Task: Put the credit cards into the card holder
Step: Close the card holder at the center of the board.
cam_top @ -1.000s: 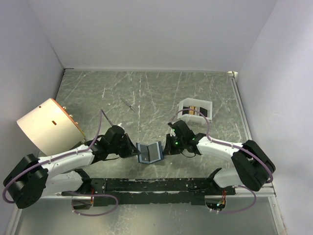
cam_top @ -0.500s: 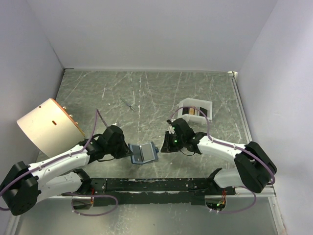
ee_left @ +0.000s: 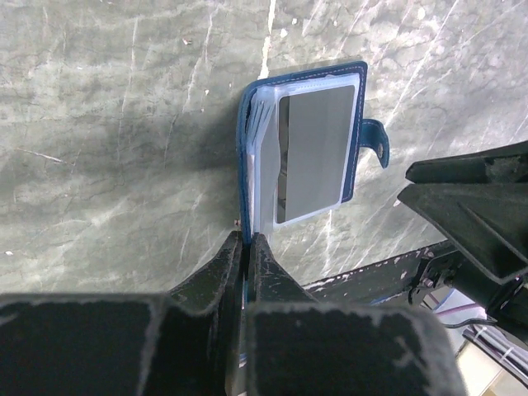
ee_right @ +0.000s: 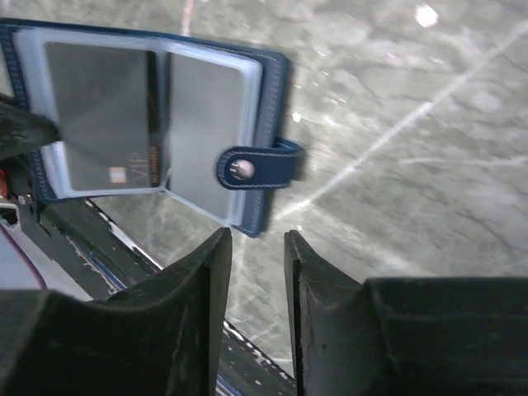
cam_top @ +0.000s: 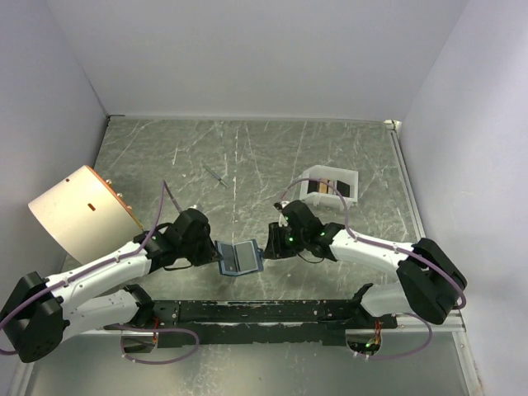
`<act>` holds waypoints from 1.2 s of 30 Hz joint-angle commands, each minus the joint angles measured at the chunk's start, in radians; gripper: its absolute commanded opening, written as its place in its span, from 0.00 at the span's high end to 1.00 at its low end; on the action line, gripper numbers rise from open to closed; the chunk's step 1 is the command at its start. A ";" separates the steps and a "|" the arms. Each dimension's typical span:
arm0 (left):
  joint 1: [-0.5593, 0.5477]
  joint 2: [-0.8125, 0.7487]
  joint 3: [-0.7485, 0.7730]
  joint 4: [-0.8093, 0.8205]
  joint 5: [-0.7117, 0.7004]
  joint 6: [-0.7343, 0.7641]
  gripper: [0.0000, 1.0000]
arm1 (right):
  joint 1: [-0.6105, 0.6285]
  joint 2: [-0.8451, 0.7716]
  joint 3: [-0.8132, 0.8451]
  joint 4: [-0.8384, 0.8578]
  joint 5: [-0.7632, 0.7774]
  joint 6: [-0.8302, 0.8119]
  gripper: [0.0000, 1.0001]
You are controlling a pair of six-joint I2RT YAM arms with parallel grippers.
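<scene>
ok so both arms are stretched out low over the surface (cam_top: 272, 157) and meet at the card holder (cam_top: 241, 257) from either side. The left arm (cam_top: 107, 268) comes in from the left. The left jaws are clenched tight on the edge of the holder's blue cover, and in the left wrist view you can see that edge pinched right between them. The right arm (cam_top: 371, 247) reaches across from the right with its elbow back by the right wall. The right jaws are released, with a clear gap between them and nothing gripped, and they sit just beside the holder's snap tab (ee_right: 256, 167); can't tell if they touch it. The holder itself is held open just above the surface near the front rail between the two arms, pockets facing up, and one dark grey card (ee_right: 103, 124) with "VIP" on it is in one of the clear pockets. The other credit cards (cam_top: 328, 188), dark and tan, sit in a little white tray (cam_top: 346, 176) behind the right arm, well apart from the holder. A big tan drum thing (cam_top: 82, 216) sits off to the left by the wall, and a small thin bit (cam_top: 219, 176) lies further back on the surface
</scene>
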 commanded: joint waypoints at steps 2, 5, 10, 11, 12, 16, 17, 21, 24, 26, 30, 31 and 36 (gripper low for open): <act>0.001 -0.001 0.043 -0.018 -0.026 0.014 0.90 | 0.072 0.022 0.110 -0.033 0.132 -0.010 0.60; 0.000 0.000 0.048 -0.026 -0.027 0.017 0.90 | 0.100 0.062 0.153 -0.050 0.165 -0.027 0.50; 0.000 -0.010 0.046 -0.035 -0.030 0.014 0.90 | 0.162 0.147 0.234 -0.104 0.253 -0.049 0.45; 0.000 -0.012 0.044 -0.033 -0.029 0.013 0.90 | 0.169 0.164 0.248 -0.114 0.265 -0.050 0.44; 0.000 -0.015 0.042 -0.032 -0.028 0.012 0.90 | 0.174 0.177 0.261 -0.120 0.276 -0.053 0.44; 0.000 -0.013 0.043 -0.035 -0.026 0.013 0.90 | 0.190 0.224 0.299 -0.145 0.310 -0.057 0.47; 0.000 -0.013 0.044 -0.037 -0.026 0.014 0.90 | 0.191 0.233 0.308 -0.165 0.331 -0.056 0.49; 0.000 -0.023 0.043 -0.046 -0.024 0.014 0.90 | 0.193 0.235 0.310 -0.196 0.391 -0.053 0.63; 0.000 -0.032 0.039 -0.049 -0.029 0.016 0.90 | 0.192 0.223 0.298 -0.196 0.401 -0.050 0.73; 0.000 -0.036 0.036 -0.050 -0.029 0.015 0.89 | 0.191 0.223 0.294 -0.194 0.405 -0.049 0.79; 0.000 -0.035 0.032 -0.049 -0.025 0.012 0.89 | 0.191 0.217 0.282 -0.187 0.408 -0.043 0.91; 0.000 -0.037 0.032 -0.050 -0.026 0.011 0.89 | 0.192 0.212 0.279 -0.184 0.408 -0.041 0.92; 0.000 -0.043 0.032 -0.049 -0.028 0.009 0.87 | 0.190 0.191 0.256 -0.162 0.394 -0.034 0.98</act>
